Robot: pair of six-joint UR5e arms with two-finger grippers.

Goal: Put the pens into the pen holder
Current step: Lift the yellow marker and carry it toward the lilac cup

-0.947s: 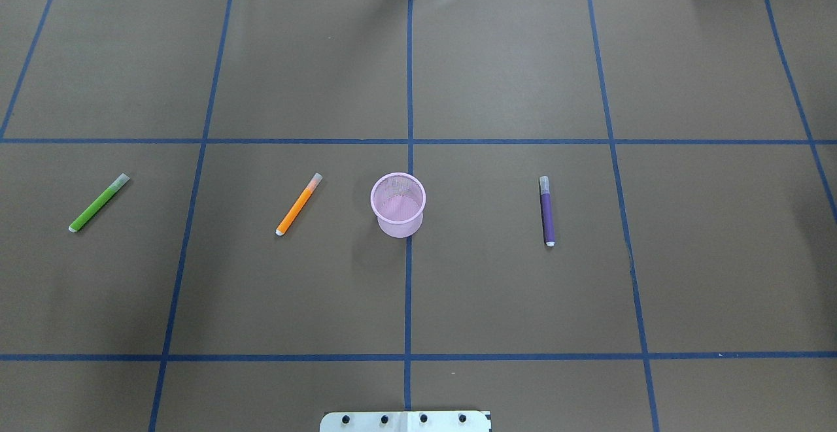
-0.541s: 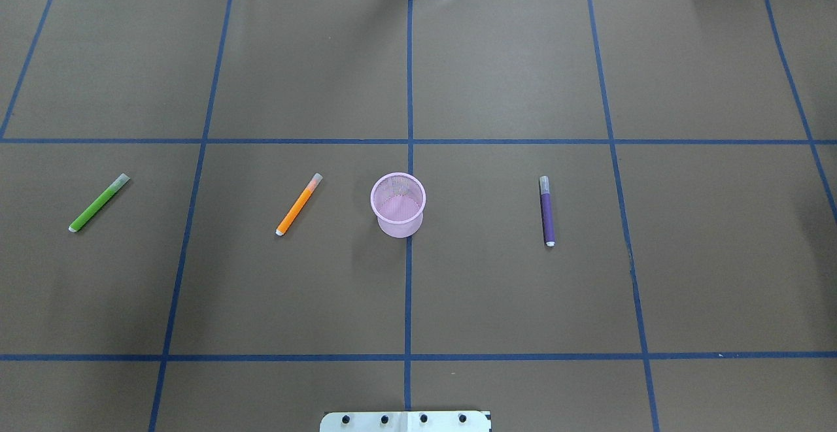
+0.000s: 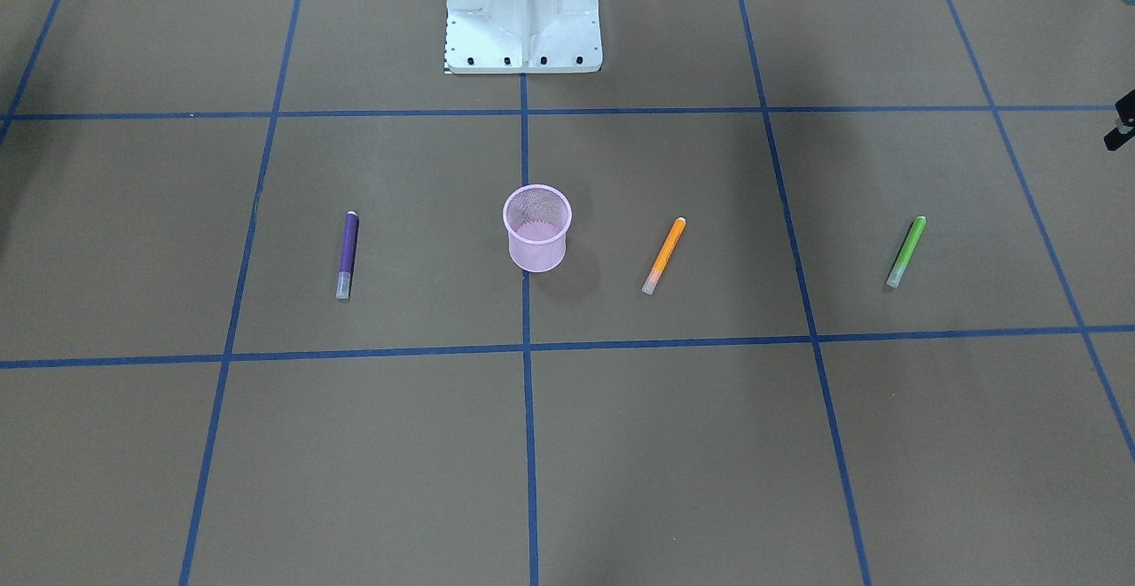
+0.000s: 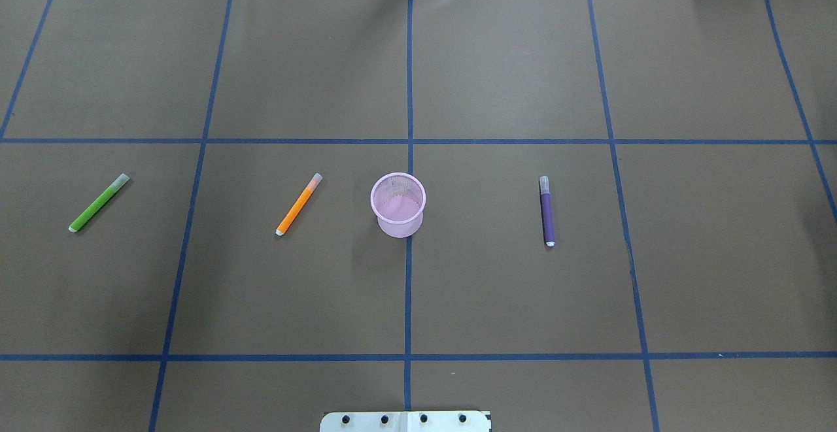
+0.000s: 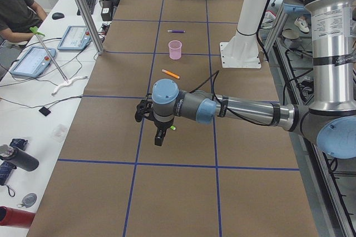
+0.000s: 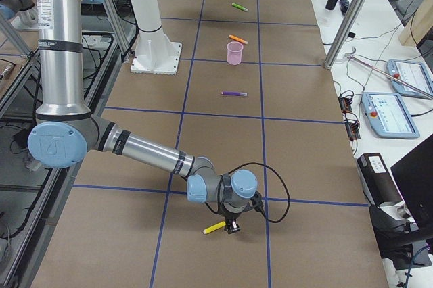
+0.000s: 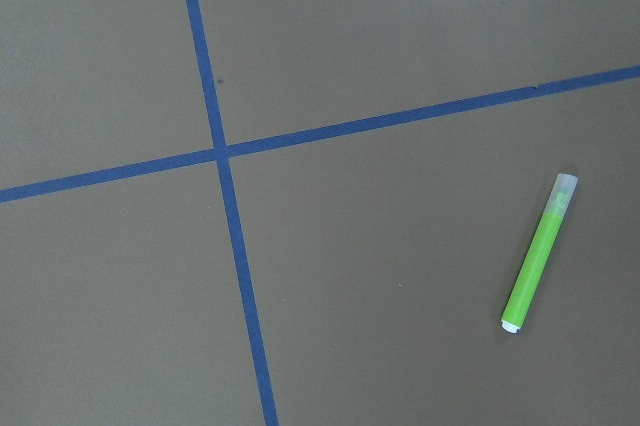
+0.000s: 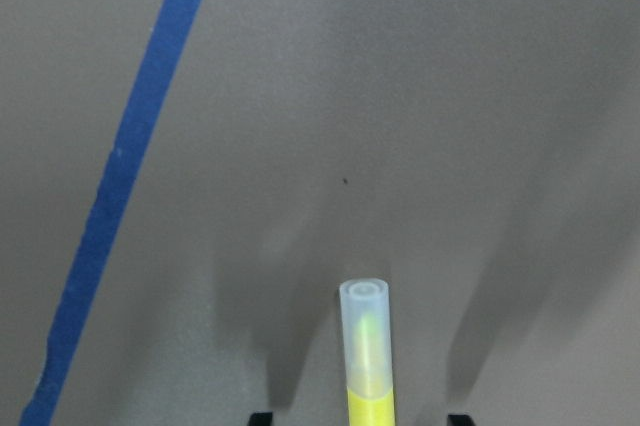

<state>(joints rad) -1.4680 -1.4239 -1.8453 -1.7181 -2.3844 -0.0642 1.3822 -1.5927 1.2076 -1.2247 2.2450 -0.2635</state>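
Nothing collected yet, 0 of 4 in; all four pens are left to do. Left tool (image 5: 158,136) hovers over the worktop (image 4: 510,288) near the green pen (image 4: 99,202). It shows only in the side view, its jaws wide apart. The green pen lies flat, far out at 9 o'clock of the pen holder (image 4: 399,228), cap toward 1 o'clock. Orange pen (image 4: 299,204) is also flat, nearer at 9 o'clock of the holder, not touching it, cap toward 1 o'clock. The holder stands upright mid-worktop on the centre tape line: pink wire mesh, round, slightly tapered, rimmed, and it looks empty. Purple pen (image 4: 546,211) is flat at 3 o'clock of the holder, well apart, cap toward 12 o'clock. Yellow pen (image 8: 366,366) is outside the overhead view, at the worktop's far right end, with a translucent whitish cap. Right tool (image 8: 360,418) is low over it with jaws apart, one tip either side of the barrel, not clamped. Likely the first pick.
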